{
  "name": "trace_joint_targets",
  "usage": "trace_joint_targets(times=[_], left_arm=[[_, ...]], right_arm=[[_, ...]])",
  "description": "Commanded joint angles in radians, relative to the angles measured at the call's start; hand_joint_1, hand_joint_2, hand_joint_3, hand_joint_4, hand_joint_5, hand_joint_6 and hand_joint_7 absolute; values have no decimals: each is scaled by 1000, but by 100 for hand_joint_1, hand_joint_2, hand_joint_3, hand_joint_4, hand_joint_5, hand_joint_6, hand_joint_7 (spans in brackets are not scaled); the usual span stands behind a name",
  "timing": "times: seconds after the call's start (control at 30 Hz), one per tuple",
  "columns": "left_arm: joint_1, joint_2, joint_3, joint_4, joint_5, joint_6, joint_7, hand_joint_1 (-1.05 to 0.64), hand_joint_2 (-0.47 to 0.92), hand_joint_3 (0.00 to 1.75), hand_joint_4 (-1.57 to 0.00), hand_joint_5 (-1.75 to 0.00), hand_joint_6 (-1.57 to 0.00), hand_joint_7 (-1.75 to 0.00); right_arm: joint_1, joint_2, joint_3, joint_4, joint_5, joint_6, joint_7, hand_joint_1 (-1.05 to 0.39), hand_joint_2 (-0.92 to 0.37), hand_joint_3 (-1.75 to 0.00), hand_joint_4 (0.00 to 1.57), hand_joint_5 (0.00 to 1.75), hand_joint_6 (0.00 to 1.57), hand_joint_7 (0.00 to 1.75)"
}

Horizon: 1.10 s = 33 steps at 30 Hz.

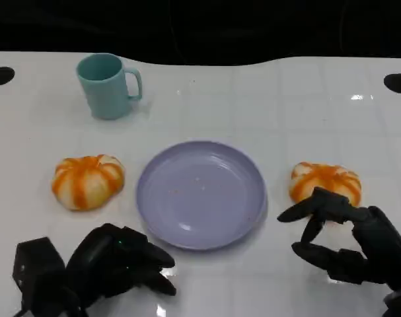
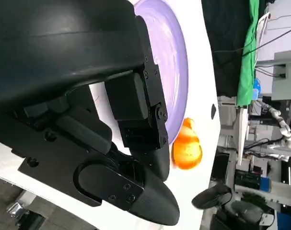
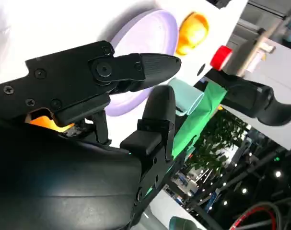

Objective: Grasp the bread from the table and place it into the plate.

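Note:
Two round orange-and-white breads lie on the white table, one on each side of an empty lavender plate [image 1: 200, 195]. The left bread [image 1: 88, 181] sits apart from my left hand [image 1: 114, 264], which rests low on the table holding nothing. My right hand [image 1: 349, 241] is spread just in front of the right bread [image 1: 326, 185], with its upper fingers [image 1: 306, 210] at the bread's near edge and nothing gripped. The right wrist view shows that bread [image 3: 44, 122] as an orange patch under the hand, with the plate [image 3: 145, 33] and the other bread [image 3: 193, 31] beyond.
A teal mug [image 1: 108, 86] stands at the back left, also seen in the right wrist view [image 3: 186, 96]. The table's far edge curves along a dark background. Black round holes mark the far corners [image 1: 397, 82].

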Motion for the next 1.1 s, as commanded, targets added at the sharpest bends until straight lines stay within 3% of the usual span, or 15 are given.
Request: trace_joint_targets(times=[0.03,0.17,0.3,0.53,0.83,1.1], left_arm=[[-5,13,7,1,-7,4,-3,-105,81,0,-151,-29,-153,0],[-5,11,7,0,-7,1,-5,-105,81,0,-152,-29,-153,0],[-4,10,6,-3,-4,3,0,-105,81,0,-152,-29,-153,0],[-2,9,1,-4,3,-7,7,-105,81,0,-152,-28,-153,0],[1,2,0,-9,3,-12,9,-105,82,0,-151,-28,-153,0],[-1,8,3,-6,4,-9,6,-105,82,0,-150,-28,-153,0]], right_arm=[[-15,-38,-23,-38,-18,24,-10,-52,-92,-19,32,101,43,41],[-18,-76,-38,-84,-107,56,-50,-59,-92,-16,26,75,41,16],[-17,-116,-54,-159,-241,126,-106,-64,-92,-14,21,65,37,8],[-7,-162,-57,-265,-379,263,-155,-67,-92,-7,12,53,28,1],[-10,-207,-34,-327,-490,383,-178,-69,-89,-1,5,44,25,0],[-55,-221,42,-318,-590,497,-154,-71,-89,0,2,43,23,1]])
